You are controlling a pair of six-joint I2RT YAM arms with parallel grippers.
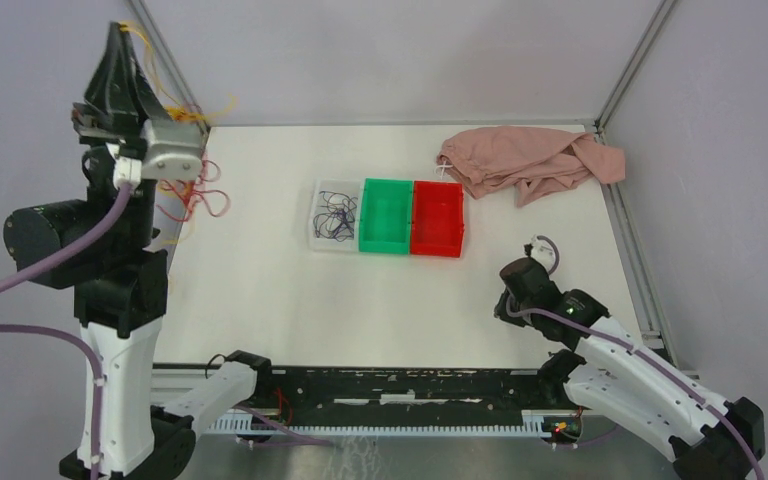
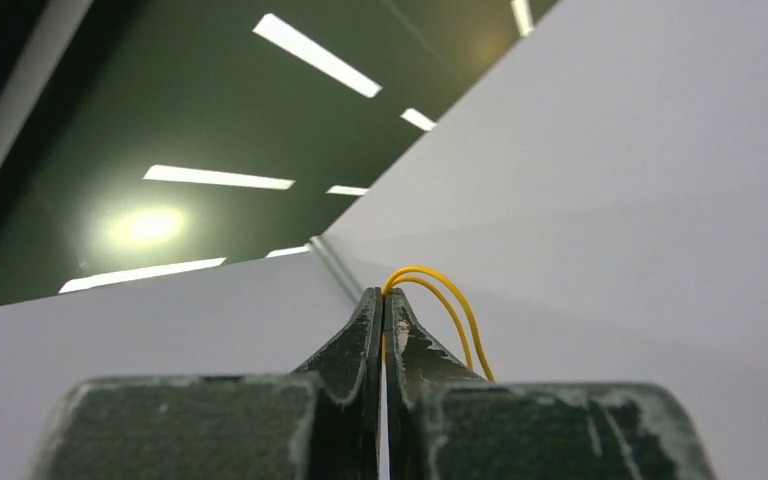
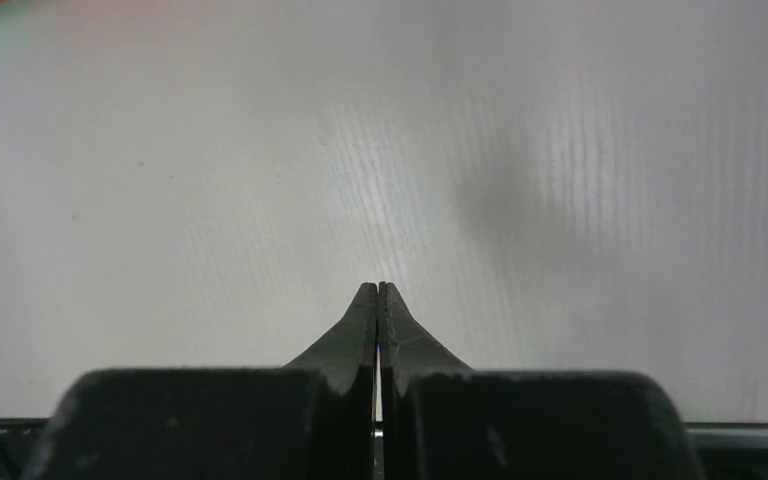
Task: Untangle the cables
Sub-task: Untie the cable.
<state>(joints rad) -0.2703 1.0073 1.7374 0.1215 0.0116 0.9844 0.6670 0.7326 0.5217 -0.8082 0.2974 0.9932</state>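
My left gripper (image 1: pixel 121 30) is raised high at the far left, pointing up, and is shut on a yellow cable (image 2: pixel 438 292) that loops out of its tips (image 2: pixel 383 296). Yellow strands (image 1: pixel 173 100) trail down from it to a red and yellow tangle (image 1: pixel 192 190) hanging beside the left arm. Dark purple cables (image 1: pixel 336 214) lie in the clear bin (image 1: pixel 319 236). My right gripper (image 3: pixel 378 290) is shut and empty, low over the bare white table; it also shows in the top view (image 1: pixel 540 243) at the right.
A green bin (image 1: pixel 386 217) and a red bin (image 1: pixel 437 219) stand next to the clear bin at mid-table. A pink cloth (image 1: pixel 525 160) lies at the back right. Enclosure walls and metal rails ring the table.
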